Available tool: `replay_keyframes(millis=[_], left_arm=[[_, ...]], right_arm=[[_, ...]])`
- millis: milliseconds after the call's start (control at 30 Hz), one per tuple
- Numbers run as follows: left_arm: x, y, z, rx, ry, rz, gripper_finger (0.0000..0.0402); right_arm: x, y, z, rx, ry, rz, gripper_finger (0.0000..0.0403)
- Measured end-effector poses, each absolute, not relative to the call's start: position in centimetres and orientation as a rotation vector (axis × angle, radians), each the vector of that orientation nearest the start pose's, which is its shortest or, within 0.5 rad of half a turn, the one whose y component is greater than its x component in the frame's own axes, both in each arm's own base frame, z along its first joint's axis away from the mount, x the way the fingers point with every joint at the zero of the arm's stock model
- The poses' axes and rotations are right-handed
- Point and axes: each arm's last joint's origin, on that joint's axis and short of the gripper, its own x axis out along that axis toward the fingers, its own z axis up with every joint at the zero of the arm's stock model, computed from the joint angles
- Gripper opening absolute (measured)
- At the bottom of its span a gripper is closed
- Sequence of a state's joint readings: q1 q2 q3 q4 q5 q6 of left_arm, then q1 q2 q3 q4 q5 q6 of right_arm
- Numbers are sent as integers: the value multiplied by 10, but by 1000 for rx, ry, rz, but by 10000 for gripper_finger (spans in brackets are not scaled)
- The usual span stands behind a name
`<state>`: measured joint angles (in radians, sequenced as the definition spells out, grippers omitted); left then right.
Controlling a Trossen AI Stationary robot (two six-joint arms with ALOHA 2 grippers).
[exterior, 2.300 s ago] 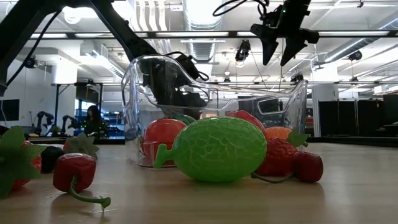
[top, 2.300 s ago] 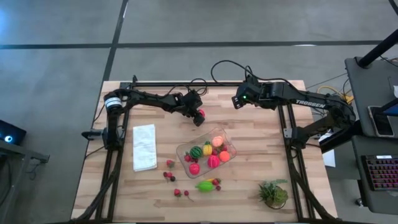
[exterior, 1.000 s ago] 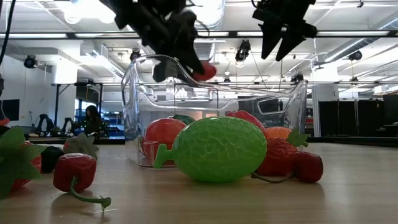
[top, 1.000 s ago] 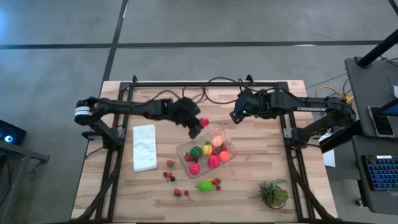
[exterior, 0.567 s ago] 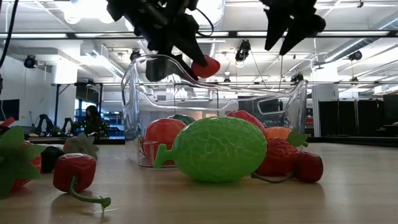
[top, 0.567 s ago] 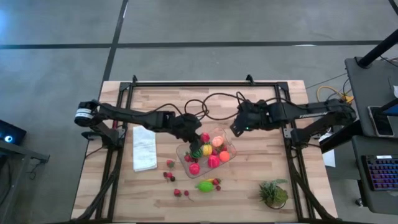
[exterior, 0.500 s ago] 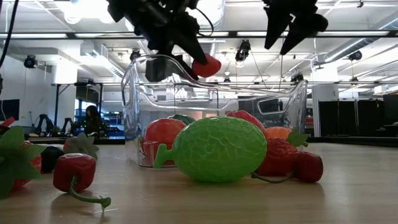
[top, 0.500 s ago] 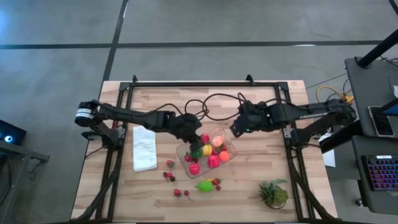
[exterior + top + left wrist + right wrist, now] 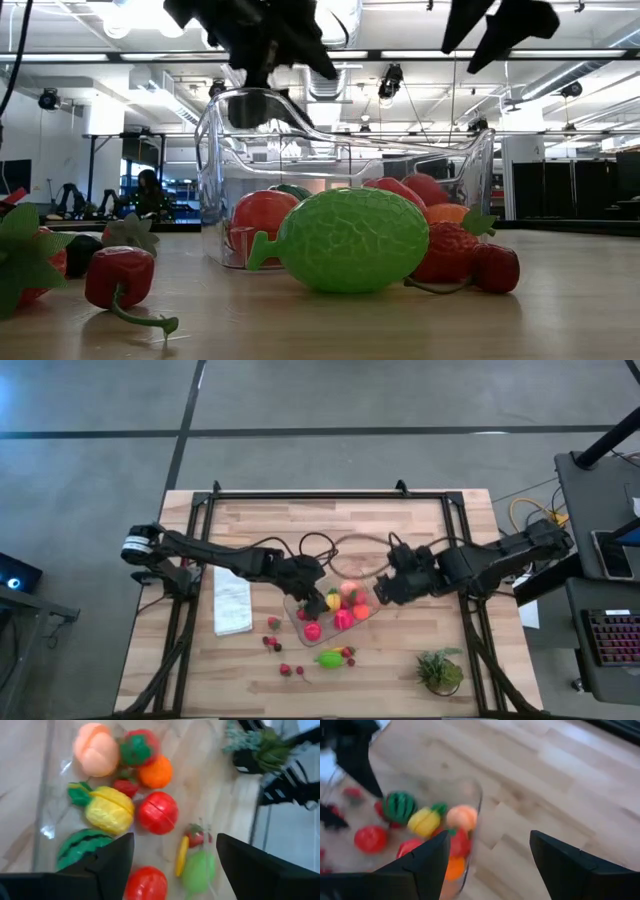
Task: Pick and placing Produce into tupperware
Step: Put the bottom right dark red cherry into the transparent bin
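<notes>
- Clear rectangular plastic tupperware at frame centre on wooden tabletop, part-filled with toy produce.
- Left end effector above tupperware's left rim, fingers spread, empty.
- Right end effector by right rim, fingers parted, empty.
- Risk: both end effectors crowding one tupperware; collision or nudged rim likely.
- Lime-green toy fruit outside, below centre.

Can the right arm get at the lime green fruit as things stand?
Probably yes. The lime green fruit lies on open wood in front of the tupperware, with only small berries and a yellow toy beside it. The right gripper hangs open by the tupperware's right end, with nothing between them.
</notes>
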<state>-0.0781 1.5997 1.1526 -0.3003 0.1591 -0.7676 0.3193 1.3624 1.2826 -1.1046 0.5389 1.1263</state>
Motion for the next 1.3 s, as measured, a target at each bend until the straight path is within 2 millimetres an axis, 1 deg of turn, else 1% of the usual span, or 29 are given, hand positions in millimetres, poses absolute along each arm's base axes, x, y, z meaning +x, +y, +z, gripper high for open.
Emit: replay_keyframes(millis=[100, 167, 267, 367, 433, 500, 567, 667, 733, 833, 933, 1067, 1167, 1233, 1300], left_arm=[[338, -37, 257, -713, 790, 61, 269], [335, -39, 257, -686, 800, 85, 269], [332, -43, 259, -675, 808, 82, 269], [328, -54, 263, -638, 793, 81, 269], [323, -61, 265, -595, 778, 125, 269], [314, -68, 270, -541, 763, 190, 269], [308, -75, 273, -489, 732, 260, 269], [297, -94, 274, -442, 725, 294, 269], [292, -106, 276, -414, 712, 279, 269], [277, -119, 280, -379, 758, 225, 269], [260, -132, 282, -346, 781, 232, 269], [247, -150, 281, -361, 750, 275, 269], [240, -163, 278, -426, 749, 299, 269], [235, -171, 274, -450, 766, 302, 269], [232, -175, 272, -467, 774, 305, 269]], right_arm=[[237, 75, 311, 491, 843, -696, 269], [235, 80, 307, 477, 875, -668, 268], [235, 86, 302, 526, 889, -637, 262], [238, 99, 303, 505, 847, -532, 256], [241, 108, 305, 507, 808, -463, 253], [244, 117, 305, 515, 777, -412, 251], [246, 125, 301, 510, 778, -387, 251], [252, 139, 291, 550, 803, -365, 251], [258, 152, 281, 615, 837, -333, 251], [273, 176, 268, 686, 822, -291, 251], [290, 199, 255, 678, 836, -274, 251], [307, 224, 233, 642, 880, -286, 251], [317, 235, 222, 639, 913, -288, 251], [323, 240, 221, 636, 937, -259, 250], [326, 243, 224, 613, 949, -240, 247]])
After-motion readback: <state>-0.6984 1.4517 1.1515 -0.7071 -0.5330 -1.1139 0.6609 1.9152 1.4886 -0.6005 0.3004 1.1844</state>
